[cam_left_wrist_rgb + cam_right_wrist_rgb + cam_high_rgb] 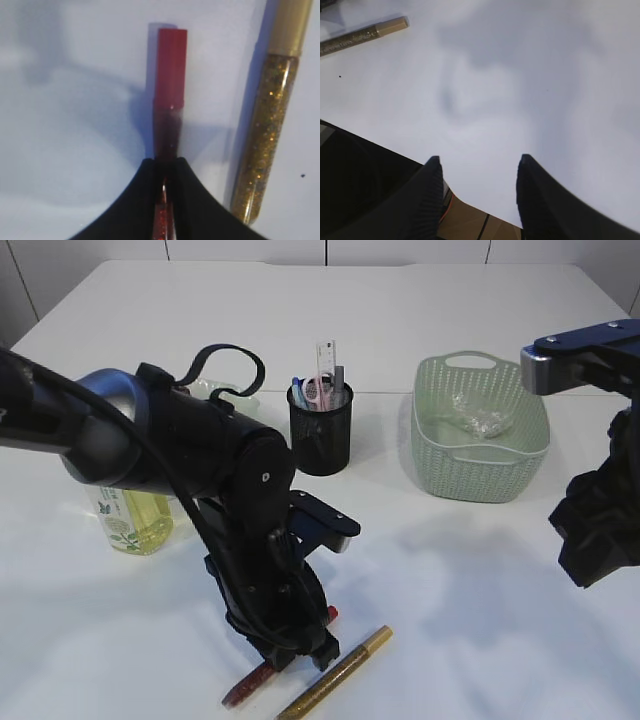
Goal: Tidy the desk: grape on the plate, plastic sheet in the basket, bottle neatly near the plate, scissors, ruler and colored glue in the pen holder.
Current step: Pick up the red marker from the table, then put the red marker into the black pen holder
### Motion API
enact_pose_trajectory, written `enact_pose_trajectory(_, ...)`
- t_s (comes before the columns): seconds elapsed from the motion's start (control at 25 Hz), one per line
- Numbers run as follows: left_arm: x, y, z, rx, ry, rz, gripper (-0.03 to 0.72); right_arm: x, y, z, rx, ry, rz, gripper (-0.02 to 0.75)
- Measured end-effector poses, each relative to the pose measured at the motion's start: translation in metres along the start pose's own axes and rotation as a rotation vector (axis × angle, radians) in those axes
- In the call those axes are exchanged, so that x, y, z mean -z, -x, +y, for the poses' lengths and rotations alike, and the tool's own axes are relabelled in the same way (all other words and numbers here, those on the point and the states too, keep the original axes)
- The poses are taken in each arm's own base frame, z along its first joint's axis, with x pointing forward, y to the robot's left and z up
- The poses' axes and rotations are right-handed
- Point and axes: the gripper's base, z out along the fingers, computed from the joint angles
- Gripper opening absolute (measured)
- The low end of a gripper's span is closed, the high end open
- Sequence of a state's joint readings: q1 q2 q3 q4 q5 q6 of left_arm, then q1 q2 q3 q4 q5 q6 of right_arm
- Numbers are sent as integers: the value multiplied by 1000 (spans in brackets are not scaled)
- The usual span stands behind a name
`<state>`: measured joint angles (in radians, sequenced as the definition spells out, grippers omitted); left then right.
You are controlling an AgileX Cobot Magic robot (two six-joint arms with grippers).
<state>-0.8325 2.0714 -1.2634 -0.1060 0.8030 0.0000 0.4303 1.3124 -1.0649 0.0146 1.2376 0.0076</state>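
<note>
1. Red glue [169,75]: a slim tube with an opaque red cap and a darker glittery body. It lies flat on the table [480,610] at the near edge, under the left arm. In the left wrist view its long axis runs straight out from between the fingers, cap end away from them.
2. Left gripper [164,172]: the jaws stand close together about the tube's body, with almost no gap showing on either side. By the look of it they are pinched on the red glue, across its width, near its middle. The tube appears not yet lifted.
3. Gold glue [262,135]: a like tube, gold cap and gold glitter, lying just beside the red one and roughly parallel, not touching the fingers.
4. Right gripper [479,175]: half spread, nothing between the fingers, hanging above bare table well to the right. The left arm is plainly the nearer to both tubes.
5. Pen holder [320,430]: black mesh cup, upright, behind the left arm; ruler [325,362] and other items already stand in it.
6. Basket [480,445]: green, right of the holder, with the plastic sheet [478,420] inside.
7. Bottle [135,520]: yellow liquid, at the left, partly hidden by the arm.
8. Plate and grape: hidden; cannot tell.
</note>
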Motion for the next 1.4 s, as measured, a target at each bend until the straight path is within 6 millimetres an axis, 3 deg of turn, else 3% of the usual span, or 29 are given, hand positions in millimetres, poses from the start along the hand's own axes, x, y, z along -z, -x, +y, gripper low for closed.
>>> enact_pose_trajectory(0.12,8,-1,-1,7,-11,-8,60,0,0,0,8,0,0,381)
enact_pose_trajectory(0.4,48,-4,-7,23,-50,-79,60,0,0,0,8,0,-2,381)
enact_pose_trajectory(0.6,90,-3,-11,27,-75,-262,60,0,0,0,8,0,-2,381)
enact_pose_trajectory(0.72,105,-10,-11,30,-77,-377,60,0,0,0,8,0,-2,381)
enact_pose_trajectory(1.08,106,-43,-1,59,-52,-733,59,0,0,0,8,0,-2,381)
enact_pose_trajectory(1.4,127,-22,6,64,-22,-1168,59,6,-3,0,8,0,-26,381)
